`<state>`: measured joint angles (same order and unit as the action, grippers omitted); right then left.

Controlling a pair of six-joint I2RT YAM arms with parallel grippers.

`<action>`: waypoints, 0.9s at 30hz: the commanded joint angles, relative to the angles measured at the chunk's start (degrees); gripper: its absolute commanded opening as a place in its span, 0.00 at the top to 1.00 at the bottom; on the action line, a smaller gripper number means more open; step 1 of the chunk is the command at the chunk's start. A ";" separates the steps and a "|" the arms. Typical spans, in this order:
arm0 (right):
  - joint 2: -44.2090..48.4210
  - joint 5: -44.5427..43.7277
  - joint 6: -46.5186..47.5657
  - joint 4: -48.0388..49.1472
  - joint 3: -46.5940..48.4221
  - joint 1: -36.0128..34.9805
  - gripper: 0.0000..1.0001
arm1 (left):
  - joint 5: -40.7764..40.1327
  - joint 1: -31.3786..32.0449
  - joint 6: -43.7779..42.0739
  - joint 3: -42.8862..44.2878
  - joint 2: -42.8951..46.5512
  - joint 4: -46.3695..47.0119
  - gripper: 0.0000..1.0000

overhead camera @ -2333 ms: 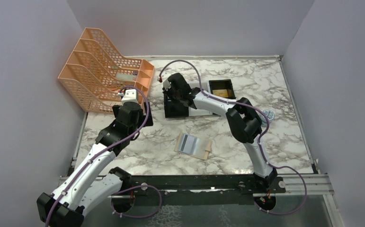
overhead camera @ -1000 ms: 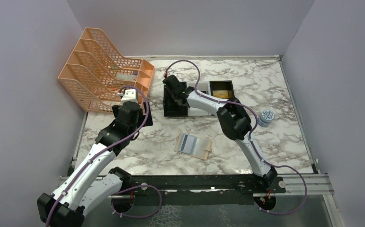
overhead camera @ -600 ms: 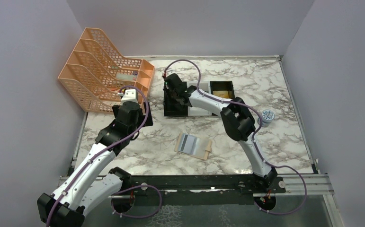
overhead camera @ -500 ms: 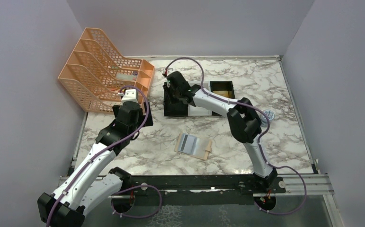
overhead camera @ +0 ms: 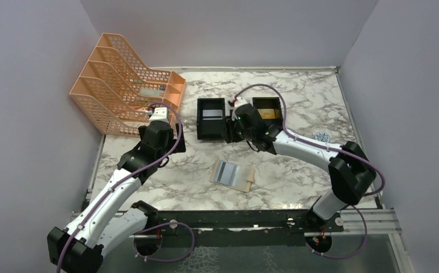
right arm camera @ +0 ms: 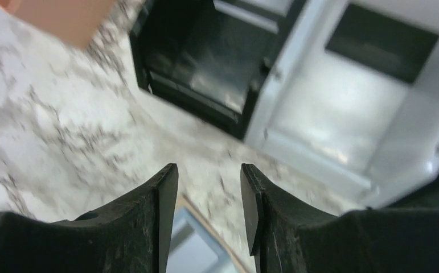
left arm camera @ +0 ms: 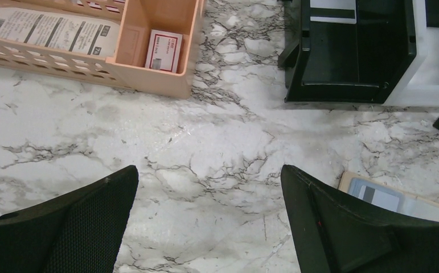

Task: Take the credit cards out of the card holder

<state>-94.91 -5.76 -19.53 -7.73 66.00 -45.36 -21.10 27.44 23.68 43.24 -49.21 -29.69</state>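
Card holder [overhead camera: 232, 174] lies opened flat on the surface [overhead camera: 296, 91], near-centre, between the arm bases and the trays. Grey-blue inside faces up, w/ a striped grey card [overhead camera: 226, 172] showing in its left half. Long axis runs approx left–right in the top view, slightly tilted, right end closer to the bases.

R tool [right arm camera: 208, 170]: fingers parted by a modest gap, nothing between them. It hangs over the marble just on the near side of the black tray [right arm camera: 217, 57] and white tray [right arm camera: 331, 114]. In the R wrist view a bit of the holder peeks in at the bottom edge, under the gap. So the holder sits almost straight back toward the bases from this tool, and near.

L tool [left arm camera: 205, 170]: spread wide, empty, over bare marble. The holder shows only at the lower-right corner of its view, i.e. off to its right and farther away. Orange file rack [left arm camera: 148, 82] is up-left of it.

Judgement: R arm is nearer, prob. the one for the next card. It'd need to draw back toward the bases, drop, and line its fingers up w/ the card edge. The thin holder may skate on smooth marble, so the L tool may have to pin it. A pale card-like piece [overhead camera: 211, 112] sits at the far end of the black tray, so prob. partly done. Can't tell how many remain.
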 commanded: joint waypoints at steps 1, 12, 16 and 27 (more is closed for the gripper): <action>9.23 0.18 -5.69 3.21 -10.76 -0.33 0.53 | 4.95 -0.28 -0.91 0.03 -1.30 0.54 0.01; 20.80 21.72 -25.43 15.98 -35.04 -0.29 0.54 | 36.88 0.04 5.92 -5.04 -13.43 15.95 0.01; 19.81 23.50 -30.30 20.39 -39.16 -0.26 0.57 | 39.23 4.50 5.81 -4.54 -20.73 18.63 0.04; 13.38 25.14 -32.88 24.84 -38.61 -0.29 0.68 | 34.30 13.94 9.77 -5.50 -30.61 26.15 0.23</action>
<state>-79.72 18.31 -49.82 13.50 26.20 -45.39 13.04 41.01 31.38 38.54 -78.48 -8.60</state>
